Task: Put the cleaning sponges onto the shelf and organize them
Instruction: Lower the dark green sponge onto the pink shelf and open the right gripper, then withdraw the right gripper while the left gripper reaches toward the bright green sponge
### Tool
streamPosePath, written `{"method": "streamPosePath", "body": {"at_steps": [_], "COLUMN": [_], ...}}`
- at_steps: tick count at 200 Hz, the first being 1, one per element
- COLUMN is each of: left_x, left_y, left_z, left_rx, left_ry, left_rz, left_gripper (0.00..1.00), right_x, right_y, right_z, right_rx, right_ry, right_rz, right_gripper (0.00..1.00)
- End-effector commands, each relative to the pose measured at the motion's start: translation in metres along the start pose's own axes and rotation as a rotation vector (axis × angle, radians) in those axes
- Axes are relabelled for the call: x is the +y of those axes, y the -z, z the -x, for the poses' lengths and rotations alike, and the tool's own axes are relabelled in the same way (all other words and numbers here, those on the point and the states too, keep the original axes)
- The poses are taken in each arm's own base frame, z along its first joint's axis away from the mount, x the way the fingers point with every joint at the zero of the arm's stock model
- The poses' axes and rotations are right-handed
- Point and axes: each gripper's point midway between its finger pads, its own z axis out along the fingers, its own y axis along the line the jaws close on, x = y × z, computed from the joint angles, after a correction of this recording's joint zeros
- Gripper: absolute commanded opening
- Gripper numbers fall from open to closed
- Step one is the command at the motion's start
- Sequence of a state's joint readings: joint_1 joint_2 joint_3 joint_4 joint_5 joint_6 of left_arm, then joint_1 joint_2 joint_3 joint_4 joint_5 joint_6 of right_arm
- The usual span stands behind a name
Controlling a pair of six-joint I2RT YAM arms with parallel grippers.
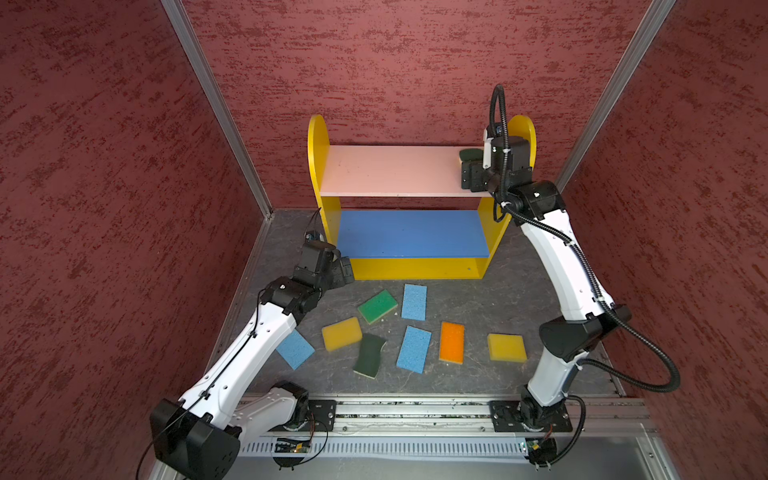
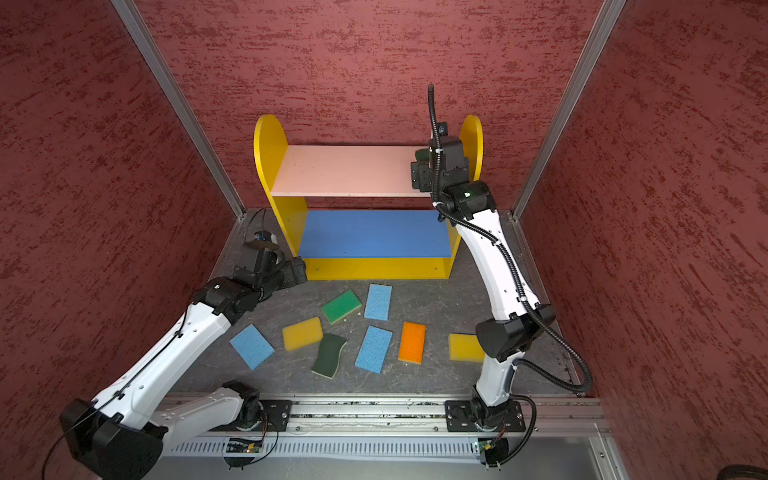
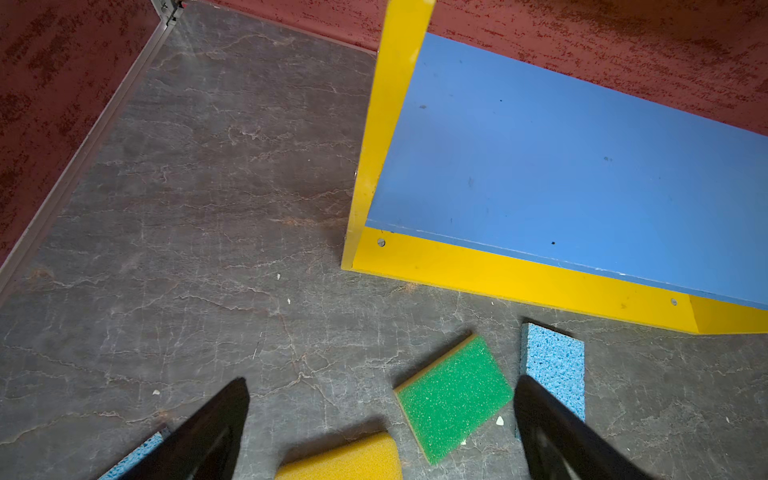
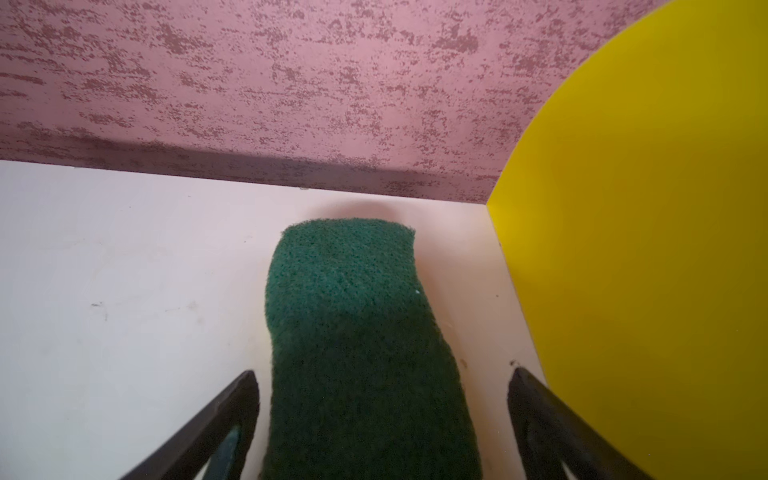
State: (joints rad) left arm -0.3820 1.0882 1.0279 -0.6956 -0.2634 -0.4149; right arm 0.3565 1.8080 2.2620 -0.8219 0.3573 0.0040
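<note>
The pink top board [image 1: 386,170] of the shelf [image 1: 318,137] is bare across most of its width. Only its right end is taken, where a dark green sponge [image 4: 353,311] lies flat near the yellow side panel [image 4: 644,249]; the right hand [image 4: 382,371] is spread wide over it, with a gap on either side of the pad. The blue middle board [image 1: 411,232] is bare from panel to panel. On the counter [image 1: 286,237], the stretch left of the shelf is free around the wide-spread left hand [image 3: 380,379], while eight sponges [image 1: 452,343] lie scattered before the shelf, with narrow lanes between most.
</note>
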Motion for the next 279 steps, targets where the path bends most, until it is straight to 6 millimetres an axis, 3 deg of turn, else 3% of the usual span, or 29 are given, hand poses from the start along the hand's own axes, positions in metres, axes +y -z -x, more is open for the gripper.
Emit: {"method": "streamPosePath", "body": {"at_steps": [1, 71, 137, 184, 188, 209, 252, 279], "left_x": [0.0, 0.0, 0.001, 0.0, 0.0, 0.001, -0.004, -0.013], "left_y": [0.006, 0.011, 0.017, 0.023, 0.024, 0.03, 0.034, 0.032], "left_z": [0.004, 0.006, 0.0, -0.009, -0.01, -0.013, -0.022, -0.038], "left_rx": [-0.012, -0.016, 0.012, 0.042, 0.043, 0.047, 0.081, 0.133], "left_ry": [0.019, 0.032, 0.022, 0.005, 0.003, 0.005, -0.024, -0.064], "left_rz": [-0.008, -0.014, -0.012, -0.016, -0.016, -0.02, -0.026, -0.029], "left_gripper": [1.0, 1.0, 1.0, 1.0, 1.0, 1.0, 1.0, 1.0], "right_x": [-0.002, 0.008, 0.018, 0.022, 0.02, 0.028, 0.026, 0.021], "right_y": [0.026, 0.043, 0.079, 0.095, 0.107, 0.126, 0.163, 0.165], "right_z": [0.017, 0.017, 0.019, -0.006, -0.004, -0.025, -0.057, -0.082], "right_rx": [-0.041, -0.036, -0.069, -0.055, -0.075, -0.065, -0.098, -0.085], "right_ry": [-0.009, -0.003, -0.033, -0.108, -0.115, -0.122, -0.147, -0.146], "right_rz": [0.034, 0.099, 0.23, 0.297, 0.313, 0.406, 0.492, 0.476], "right_gripper": [0.98, 0.99, 0.99, 0.99, 0.99, 0.99, 0.99, 0.99]}}
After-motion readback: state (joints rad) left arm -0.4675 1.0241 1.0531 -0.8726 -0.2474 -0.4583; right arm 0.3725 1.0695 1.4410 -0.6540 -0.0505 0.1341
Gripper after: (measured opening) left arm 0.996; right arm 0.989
